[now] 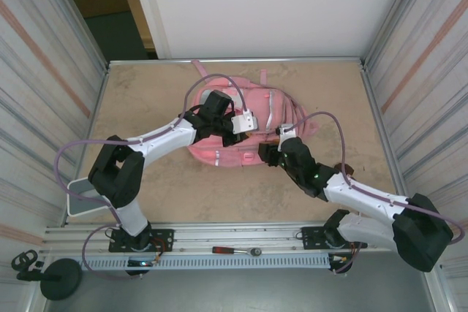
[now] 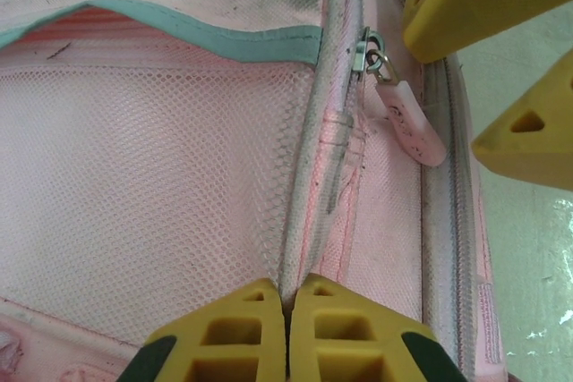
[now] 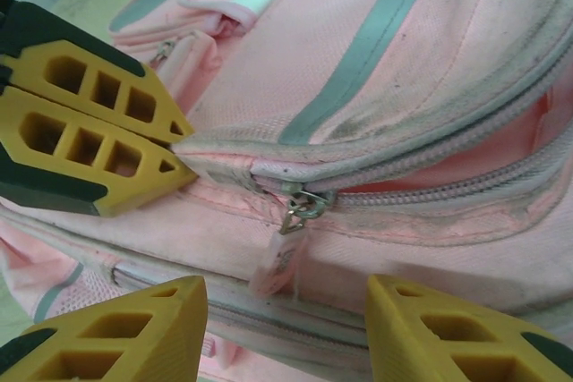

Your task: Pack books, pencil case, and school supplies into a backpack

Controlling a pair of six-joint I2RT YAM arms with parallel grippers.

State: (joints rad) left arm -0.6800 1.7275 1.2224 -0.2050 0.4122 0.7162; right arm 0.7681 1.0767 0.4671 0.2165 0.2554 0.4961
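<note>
- Underneath everything: tan surface (image 1: 146, 188), with ribbed walls along both sides.
- Flat on it, toward the far middle: pink backpack (image 1: 274, 111), the biggest thing there, with grey-green stripes across the fabric.
- On the backpack's panel, close under the left wrist camera: pink mesh pocket (image 2: 152, 194), below a teal-trimmed edge.
- At the near left of the surface, beside the left arm's elbow: flat grey tray (image 1: 79, 206).
- Over the backpack's left part: left hand (image 2: 286, 297), fingers pressed together, clamped on the backpack's grey piping (image 2: 300, 221) next to the end of the zip.
- At the backpack's near right edge: right hand (image 3: 286, 288), fingers apart, one on each side of the zip's tab, gripping nothing.
- On the near rail, between the two arm bases: red-handled tool (image 1: 235, 250), well apart from the backpack.
- Just beside the left hand's fingertips: metal slider (image 3: 304, 203), with the zip track to its right parted and pink lining in the gap.
- Hanging from the slider: pale pink pull (image 3: 279, 266), loose, in the space between the right hand's fingers.
</note>
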